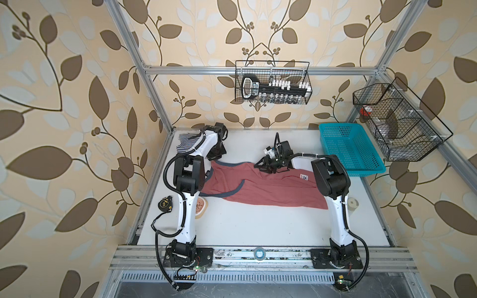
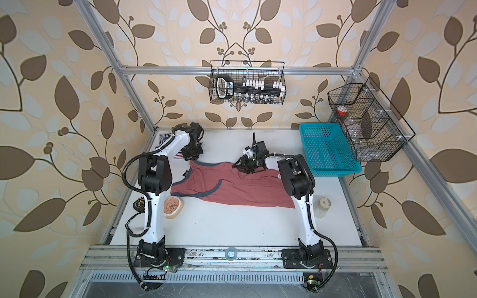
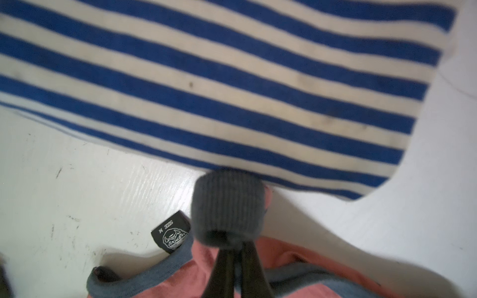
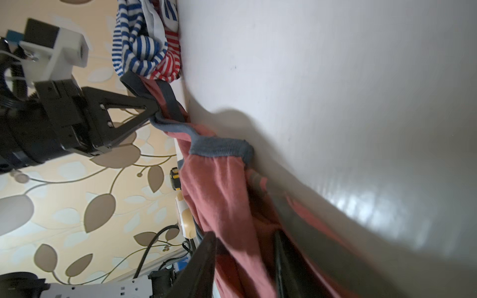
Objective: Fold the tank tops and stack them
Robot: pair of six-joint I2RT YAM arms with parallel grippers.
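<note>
Left pincer (image 4: 155, 113) is clenched on the grey-blue strap (image 3: 227, 203) of the red tank top (image 1: 258, 188), which lies spread across mid-worktop (image 1: 258, 227). My right pincer (image 1: 271, 171) straddles its far edge; I cannot tell if it grips. Likely step: flattening before folding. Next move calls for even tension. Striped tops (image 1: 185, 140) lie in the far left corner.

Red top (image 1: 258, 188), grey-blue trimmed, lies spread mid-surface (image 1: 245, 227), one strap raised. Navy-striped top (image 1: 185, 140) and red-striped top (image 4: 169, 64) sit bunched together in the far-left corner.

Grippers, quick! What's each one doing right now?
Left gripper: shut on the grey-blue strap of the dusty red tank top.
Right gripper: jaws open over the same top.
</note>
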